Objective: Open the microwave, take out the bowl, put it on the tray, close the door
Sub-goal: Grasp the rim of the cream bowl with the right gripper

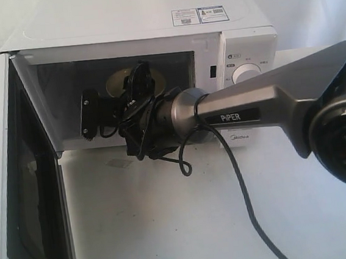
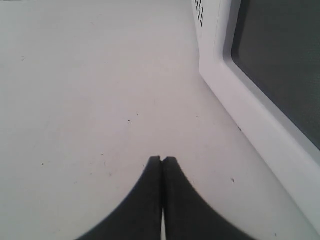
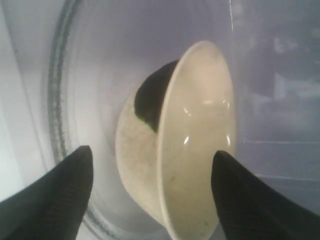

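Starting at the far left: the door [image 1: 18, 181] is already swung wide open, hinge side left, dark window facing inward. The left tool [image 2: 162, 161] is held well above the white surface [image 2: 75, 100] just beside that door, with its fingers pressed together and nothing in them. It's out of the play.

Move right into the microwave [image 1: 120, 30] and there's the bowl [image 1: 119, 82], sitting back in the cavity on the glass turntable [image 3: 60, 100]. The right tool [image 3: 152, 152] is in there with it, spread wide apart, one finger on either side of the bowl and nothing gripped. From the wrist camera the bowl [image 3: 195, 140] lies dead ahead of the tool and a bit deeper in, and its rim fills most of the gap between the fingers. I can't make out any contact yet.

So the right arm [image 1: 262, 105] is the only one anywhere near it. The bowl is round, so my guess is the grip angle hardly matters. It just needs to push in a bit further and then squeeze.

The bowl itself is cream to pale yellow, glossy, with little highlights inside. There's a dark patch behind the rim, and I can't tell what it is.

No tray in any view.
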